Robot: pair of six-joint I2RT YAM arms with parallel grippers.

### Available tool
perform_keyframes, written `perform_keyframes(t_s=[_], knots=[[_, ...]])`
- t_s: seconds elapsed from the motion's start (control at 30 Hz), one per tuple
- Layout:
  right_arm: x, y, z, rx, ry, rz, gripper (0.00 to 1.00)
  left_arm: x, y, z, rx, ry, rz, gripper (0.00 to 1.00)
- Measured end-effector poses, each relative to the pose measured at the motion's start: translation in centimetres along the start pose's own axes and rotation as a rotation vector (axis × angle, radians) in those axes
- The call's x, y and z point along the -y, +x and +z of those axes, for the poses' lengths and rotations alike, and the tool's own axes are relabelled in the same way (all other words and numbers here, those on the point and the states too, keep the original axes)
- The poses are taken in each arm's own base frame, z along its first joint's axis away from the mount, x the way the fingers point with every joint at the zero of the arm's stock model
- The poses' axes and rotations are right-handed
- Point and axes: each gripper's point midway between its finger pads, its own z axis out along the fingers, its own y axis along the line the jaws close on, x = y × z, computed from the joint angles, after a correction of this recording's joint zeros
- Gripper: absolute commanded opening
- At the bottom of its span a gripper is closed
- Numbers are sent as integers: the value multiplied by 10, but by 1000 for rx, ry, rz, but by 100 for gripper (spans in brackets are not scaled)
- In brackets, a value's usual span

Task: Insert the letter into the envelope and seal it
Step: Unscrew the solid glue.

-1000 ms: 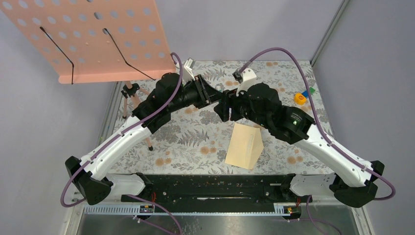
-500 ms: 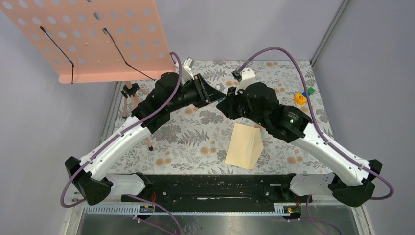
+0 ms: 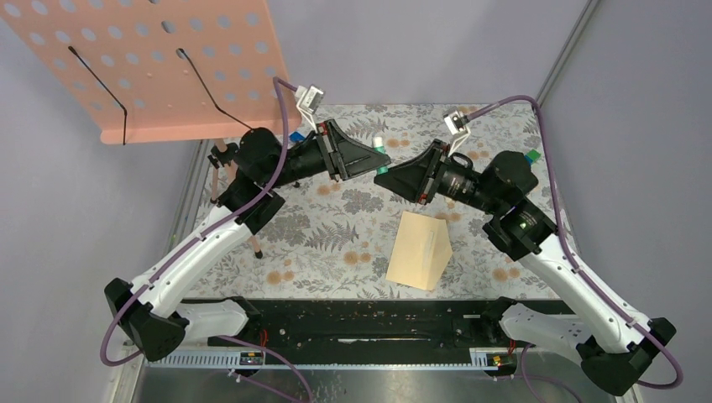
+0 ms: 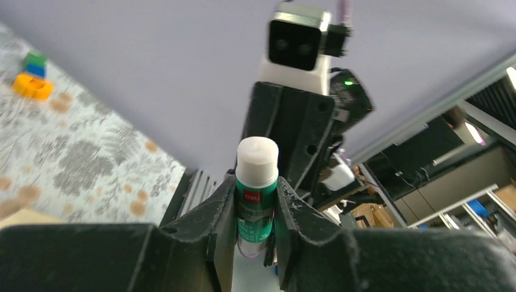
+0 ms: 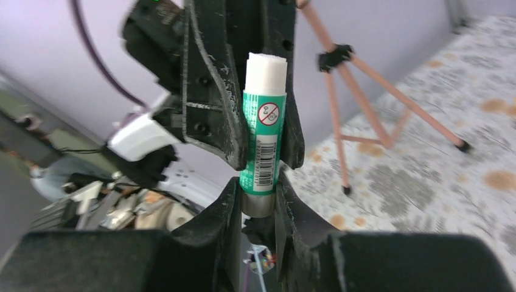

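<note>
A green glue stick (image 3: 382, 166) with a white top hangs in the air between my two arms, above the table's far middle. My left gripper (image 3: 374, 158) is shut on its green body (image 4: 256, 201), white top (image 4: 257, 157) sticking out past the fingers. Shut on the stick's grey base (image 5: 258, 204) is my right gripper (image 3: 390, 174), with the left fingers (image 5: 213, 91) flanking the stick above. The tan envelope (image 3: 420, 250) lies flat on the table below the right arm, a slanted flap crease across it. The letter is not visible as a separate sheet.
A pink perforated stand plate (image 3: 159, 59) overhangs the far left; its thin tripod legs (image 3: 225, 172) stand on the floral tablecloth (image 3: 327, 243). A green block (image 3: 531, 155) peeks from behind the right arm, a blue one (image 4: 33, 85) next to it. A black rail (image 3: 361, 323) runs along the near edge.
Both wrists have swung out from their huddle, so the grippers now meet tip to tip with the glue stick showing between them. The right arm's elbow moved right.
</note>
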Motion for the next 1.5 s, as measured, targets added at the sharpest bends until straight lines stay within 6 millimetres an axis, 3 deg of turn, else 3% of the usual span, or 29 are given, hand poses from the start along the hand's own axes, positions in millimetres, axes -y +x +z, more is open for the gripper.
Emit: perform_keyframes(t_s=[0.23,0.33,0.5,0.63,0.67,0.73,0.83,0.97,1.1,1.2,1.33,1.5], knots=[[-54,-20,5,56,-339,92,0,59,-13,-8,28,254,72,0],[-68,-22,9,50,-485,141,0,74,-16,-13,30,323,84,0],[-75,-20,9,40,-607,179,0,77,-12,-11,-2,356,37,0],[-74,-19,4,34,-592,184,1,76,-9,-12,-16,358,20,0],[-73,-19,3,31,-578,187,13,75,-9,-12,-19,355,18,0],[-69,-18,0,29,-545,189,44,72,-6,-10,-28,345,13,0],[-56,-13,-4,25,-435,185,54,59,-1,-5,-37,294,7,0],[-17,-12,-7,96,-70,184,60,24,-9,5,46,108,-18,0],[16,-1,-32,140,218,102,68,-3,-20,7,148,-49,-64,0],[23,3,-39,112,327,37,71,-11,-29,3,222,-125,-82,0],[22,8,-22,39,417,-90,73,-25,-40,-3,298,-210,-94,0],[43,24,-6,-54,519,-175,74,-43,-38,-6,312,-292,-115,0]])
